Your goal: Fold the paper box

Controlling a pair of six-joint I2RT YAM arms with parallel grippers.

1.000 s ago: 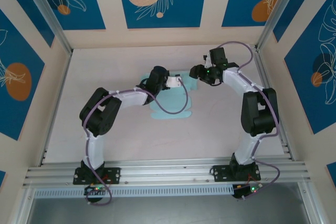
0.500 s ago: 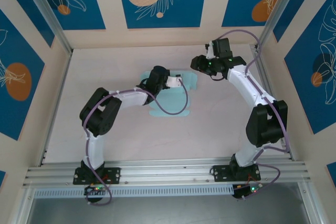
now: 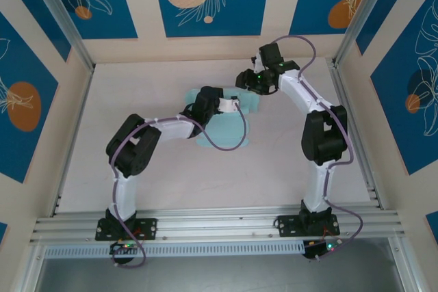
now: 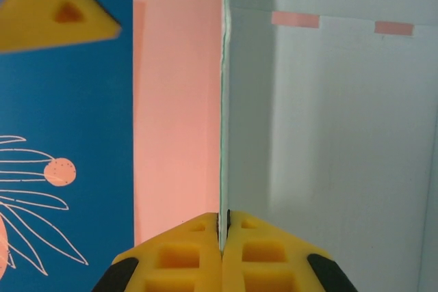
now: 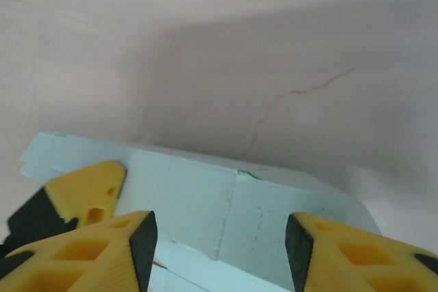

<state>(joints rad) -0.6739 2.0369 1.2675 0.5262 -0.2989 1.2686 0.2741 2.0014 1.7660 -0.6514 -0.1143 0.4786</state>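
Paper box [image 3: 223,133] seen as pale aqua card, partly flat on table [image 3: 287,162], far centre, between both arms. One panel is lifted, its thin edge pinched by left gripper [image 4: 222,234], pads fully closed on card. Right gripper [image 5: 219,237] is held wide apart above far flap, nothing grasped. Judged step: flap to be creased; lifted panel best kept steady while right pads are lowered along score line. Back wall [image 3: 205,49] near; open table is found toward near side
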